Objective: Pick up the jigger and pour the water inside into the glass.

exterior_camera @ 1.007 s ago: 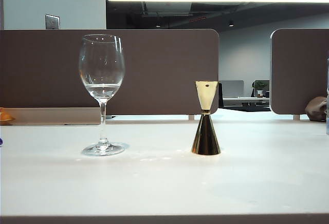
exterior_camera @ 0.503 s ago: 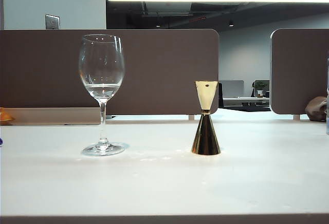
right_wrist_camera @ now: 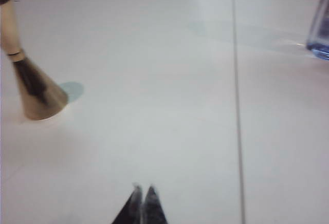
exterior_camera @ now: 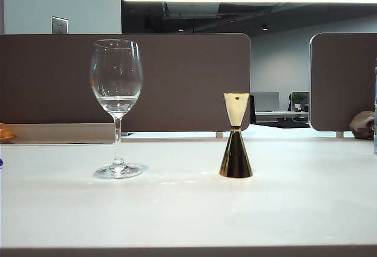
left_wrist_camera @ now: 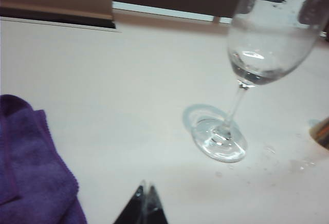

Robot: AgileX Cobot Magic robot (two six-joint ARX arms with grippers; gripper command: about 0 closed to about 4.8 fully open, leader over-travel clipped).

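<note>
Gold metal catches the light on the jigger [exterior_camera: 236, 136], which stands upright on the white table [exterior_camera: 294, 210], to the right of the glass [exterior_camera: 116, 108] and well apart from it. Compared with the pictures of a second ago, I see no change at all in the exterior view: the jigger and the glass are on the same places, and neither of my arms has come into that view.

My right gripper [right_wrist_camera: 142, 193] has its two fingers pressed together, holding nothing, above bare table; the jigger [right_wrist_camera: 31, 75] is off to one side of it and not near. My left gripper [left_wrist_camera: 144, 193] also looks closed and empty, with the foot of the glass [left_wrist_camera: 241, 85] beyond it and a purple cloth [left_wrist_camera: 31, 167] beside it.

The glass already has a little clear water [exterior_camera: 117, 102] at the bottom of its bowl. If the jigger has water inside, I cannot tell; its top cone is not transparent.

Because nothing moved, I judge the task is not begun, or it is already finished and I rest. If not begun, my right gripper must first open, then go to the narrow waist of the jigger.
</note>
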